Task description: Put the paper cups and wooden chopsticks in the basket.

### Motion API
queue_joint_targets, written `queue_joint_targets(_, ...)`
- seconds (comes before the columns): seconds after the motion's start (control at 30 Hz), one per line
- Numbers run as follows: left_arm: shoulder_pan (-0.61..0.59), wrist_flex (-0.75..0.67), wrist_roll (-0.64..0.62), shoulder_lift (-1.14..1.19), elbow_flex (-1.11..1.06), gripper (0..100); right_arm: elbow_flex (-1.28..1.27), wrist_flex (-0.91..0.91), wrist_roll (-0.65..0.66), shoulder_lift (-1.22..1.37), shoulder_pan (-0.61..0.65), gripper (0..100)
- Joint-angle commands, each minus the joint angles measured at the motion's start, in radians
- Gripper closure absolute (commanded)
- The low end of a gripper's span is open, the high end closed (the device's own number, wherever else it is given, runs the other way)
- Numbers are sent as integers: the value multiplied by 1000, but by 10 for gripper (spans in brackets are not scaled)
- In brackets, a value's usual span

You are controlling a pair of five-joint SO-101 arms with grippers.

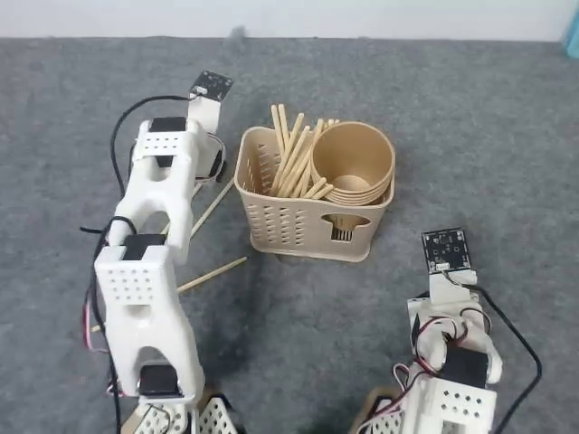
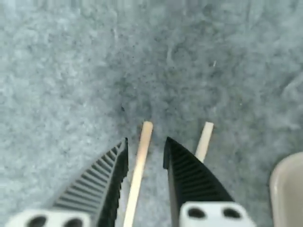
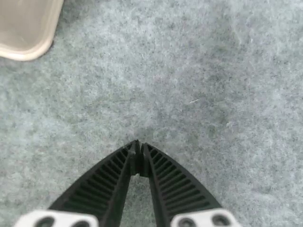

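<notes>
- Left arm [image 1: 163,190]: stretched up the left side of the grey mat [image 1: 488,136], wrist just beside the basket's left wall.
- Left gripper [image 2: 145,142]: jaws partly open and pointed down at the mat. They straddle one loose chopstick [image 2: 139,165] with a gap on each side, so nothing is held.
- Second loose chopstick [image 2: 204,139]: just outside one finger [image 2: 189,179], partly hidden behind it. Its end lies about level with the first one's.
- High view: three sticks on the mat left of the basket. The upper two slant toward the basket's left wall, the lower one [image 1: 213,271] points at the basket's near-left corner. All run under my left arm.
- Room on the left: tight, with the arm on one side and the basket wall on the other.
- Basket [image 1: 303,221]: mid-mat, upright, well clear of the far edge.
- Wooden chopsticks [image 1: 291,154]: a bundle already in the basket's left part, leaning, with tips above the rim.
- Paper cups [image 1: 355,163]: a nested stack in the basket's right part, mouth up.
- Right arm [image 1: 452,362]: near edge, right of centre, well apart from the basket.
- Right gripper [image 3: 138,158]: jaws closed tip to tip, empty, over bare mat. A basket corner [image 3: 23,28] sits off to one side.
- Room on the right: open mat between basket and right arm, and out to the right edge.
</notes>
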State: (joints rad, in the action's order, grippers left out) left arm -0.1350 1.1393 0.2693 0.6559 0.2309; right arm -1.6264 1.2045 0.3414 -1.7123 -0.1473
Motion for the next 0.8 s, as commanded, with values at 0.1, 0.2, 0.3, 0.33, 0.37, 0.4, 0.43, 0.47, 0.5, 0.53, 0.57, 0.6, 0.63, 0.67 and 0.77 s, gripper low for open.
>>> queue_joint_targets(0.1,5,46,14,-5,42,975,14,7,14,-10,1,992)
queue_joint_targets(0.2,0,46,14,-3,41,983,14,7,14,-10,1,992)
queue_joint_targets(0.3,-2,80,14,-2,39,977,14,7,14,-10,1,992)
queue_joint_targets(0.33,2,97,14,5,39,977,14,7,14,-10,1,992)
queue_joint_targets(0.37,5,110,14,17,42,977,14,7,14,-10,1,992)
queue_joint_targets(0.4,6,120,15,23,48,977,14,7,14,-10,1,992)
queue_joint_targets(0.43,6,126,15,32,59,977,14,7,14,-10,1,992)
queue_joint_targets(0.47,6,132,15,41,77,977,14,7,14,-10,1,992)
queue_joint_targets(0.5,6,149,15,52,97,977,14,7,14,-10,1,992)
queue_joint_targets(0.53,6,161,15,60,114,976,14,7,14,-10,1,992)
queue_joint_targets(0.57,6,172,15,71,131,976,14,7,14,-10,1,992)
queue_joint_targets(0.6,6,178,15,83,147,976,14,7,14,-10,1,992)
queue_joint_targets(0.63,6,181,15,95,162,976,14,7,14,-10,1,992)
queue_joint_targets(0.67,6,186,15,104,177,972,14,7,14,-10,1,992)
queue_joint_targets(0.77,2,236,15,133,240,900,14,7,14,-10,1,992)
